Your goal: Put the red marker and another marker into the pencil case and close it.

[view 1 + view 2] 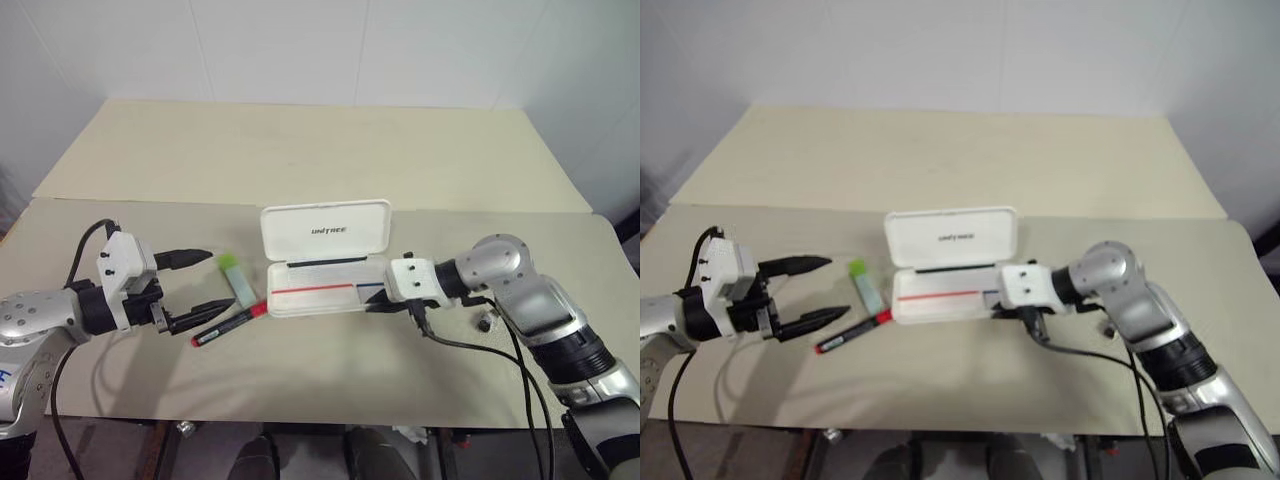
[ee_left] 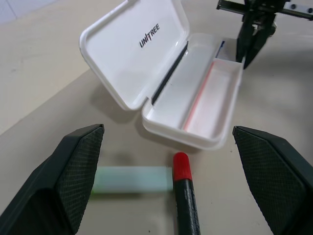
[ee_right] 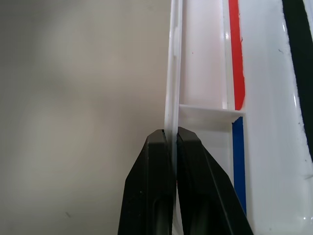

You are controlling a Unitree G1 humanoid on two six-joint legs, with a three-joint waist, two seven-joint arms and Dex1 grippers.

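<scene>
The white pencil case [image 1: 325, 232] lies open mid-table, its lid standing up at the back and a red and blue stripe inside the tray. My right gripper [image 1: 376, 305] is shut on the tray's front wall [image 3: 173, 58] near its right end. Left of the case the red marker [image 1: 230, 325], with a black barrel and red cap, lies slanted on the table. The mint marker with a green cap [image 1: 238, 280] lies just behind it. My left gripper [image 1: 220, 280] hovers open by both markers, pointing toward the case; both markers lie between its fingers [image 2: 80, 171] in the left wrist view.
A small dark object [image 1: 487, 322] sits on the table just left of my right forearm. A black cable [image 1: 470, 345] hangs from the right wrist over the front edge. A second table surface [image 1: 320, 150] extends behind the case up to the white wall.
</scene>
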